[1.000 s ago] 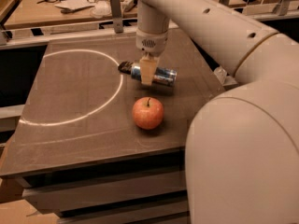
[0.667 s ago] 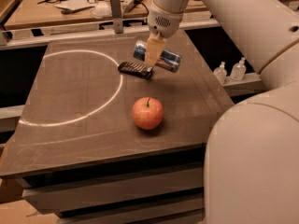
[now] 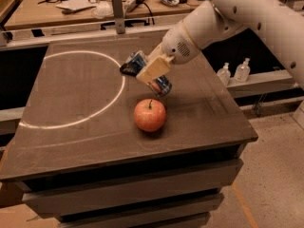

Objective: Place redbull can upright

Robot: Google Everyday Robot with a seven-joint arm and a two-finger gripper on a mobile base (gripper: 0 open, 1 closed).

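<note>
The redbull can, blue and silver, is held tilted in my gripper above the dark table, its lower end just above and behind the apple. The gripper's tan fingers are closed across the can's middle. The can does not touch the table. A flat black bar-shaped object lies on the table just left of the gripper, partly hidden by it.
A white chalk circle marks the left half of the table. A workbench with cables and tools stands behind. Two small bottles stand on a low ledge to the right.
The arm has swung from upright to reaching in from the right. The can has been lifted off the table and carried forward, tilted, toward the apple.
</note>
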